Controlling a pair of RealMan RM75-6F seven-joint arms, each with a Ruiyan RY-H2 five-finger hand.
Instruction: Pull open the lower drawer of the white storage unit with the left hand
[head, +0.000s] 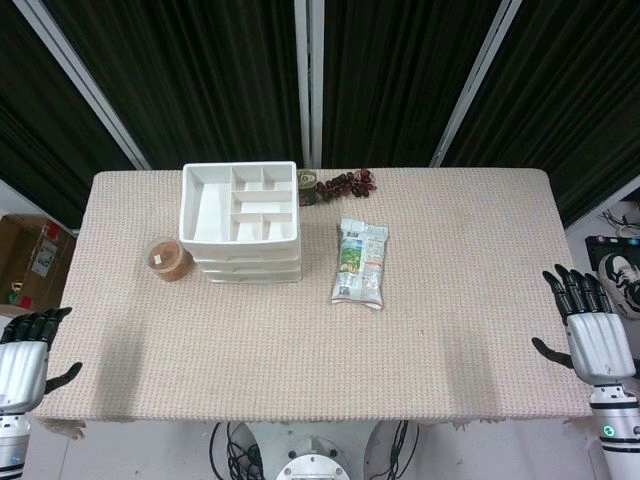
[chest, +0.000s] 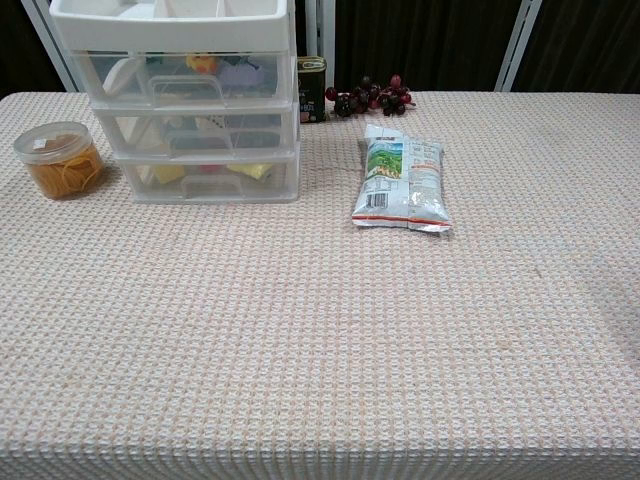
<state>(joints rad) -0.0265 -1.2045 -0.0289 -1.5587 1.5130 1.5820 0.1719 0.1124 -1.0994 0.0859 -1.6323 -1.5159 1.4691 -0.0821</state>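
Toward the upper left of the frame in the head view, the white storage unit (head: 241, 222) stands on the worktop (head: 320, 340), its open-topped divided tray facing up and its drawers stacked below. The chest view shows the fronts plainly: the lower drawer (chest: 208, 178) sits flush with the two above it, fully closed, with yellow and red items dimly visible through its translucent face. A small round jar (head: 168, 259) of orange contents stands just beside the unit on its left, a snack packet (head: 360, 263) lies to its right, and a dark tin (head: 306, 186) and a bunch of artificial grapes (head: 346, 183) rest behind. The left robot hand (head: 25, 360) hovers at the lower left edge of the frame, off the near corner of the worktop, fingers apart and holding nothing; the right robot hand (head: 592, 335) waits at the lower right edge, likewise spread and empty. Neither appears in the chest view. By the look of it, the task has not begun: the reach is the step in hand. The next move likely calls for the left robot hand to travel forward toward the unit's base, passing clear of the jar, come low to the worktop, and hook its fingers into the bottom drawer's handle recess before drawing back toward the near edge.
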